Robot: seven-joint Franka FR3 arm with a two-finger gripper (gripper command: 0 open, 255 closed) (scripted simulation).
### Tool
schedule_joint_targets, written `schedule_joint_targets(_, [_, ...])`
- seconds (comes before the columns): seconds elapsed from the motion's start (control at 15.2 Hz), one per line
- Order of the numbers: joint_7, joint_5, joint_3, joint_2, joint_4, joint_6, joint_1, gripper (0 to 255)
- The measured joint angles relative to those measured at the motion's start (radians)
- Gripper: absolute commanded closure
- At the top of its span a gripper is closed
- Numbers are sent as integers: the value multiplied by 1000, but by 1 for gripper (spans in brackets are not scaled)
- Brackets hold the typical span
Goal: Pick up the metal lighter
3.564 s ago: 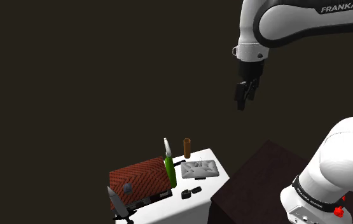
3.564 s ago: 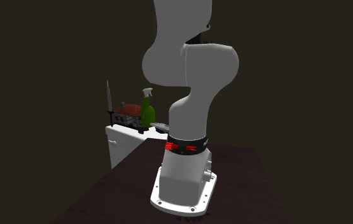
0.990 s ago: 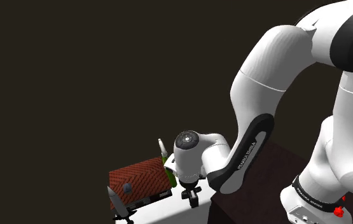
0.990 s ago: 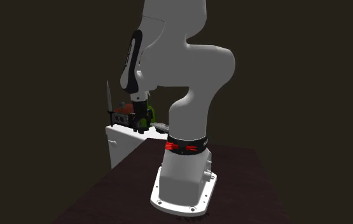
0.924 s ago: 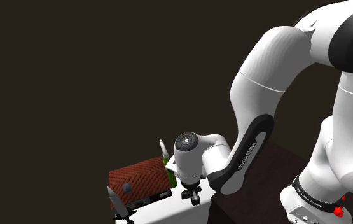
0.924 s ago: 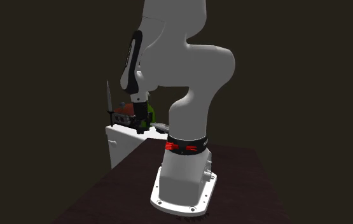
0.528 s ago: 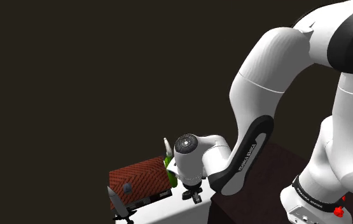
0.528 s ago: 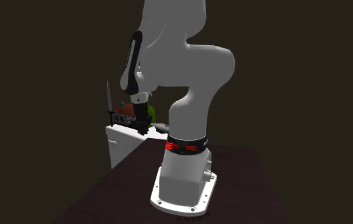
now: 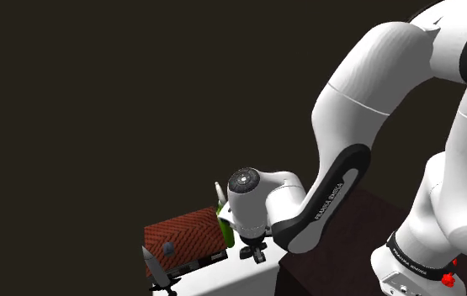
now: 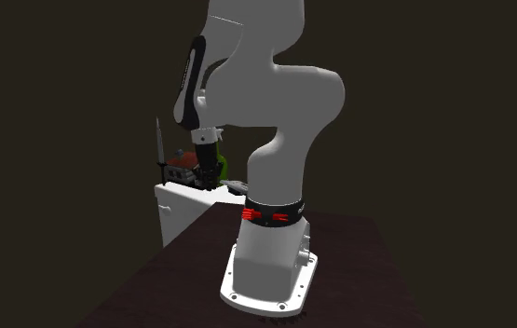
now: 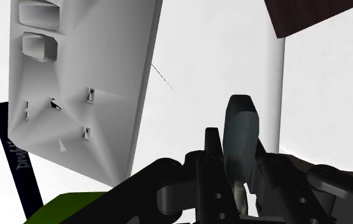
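The claw (image 11: 233,167) is pinching the grey metal lighter (image 11: 241,130) between its fingers, low and right of centre in the wrist view, with the white worktop (image 11: 213,57) lying behind and a grey moulded slab (image 11: 79,83) sitting at upper left.

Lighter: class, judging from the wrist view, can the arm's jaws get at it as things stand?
Very likely yes: the jaws appear to clasp the lighter between them, with nothing intervening, and the grey tray sits apart, off to one side.
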Motion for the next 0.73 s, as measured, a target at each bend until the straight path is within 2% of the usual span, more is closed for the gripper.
schedule_joint_targets(0.73, [-109,145,46,-159,-2,-139,-20,255])
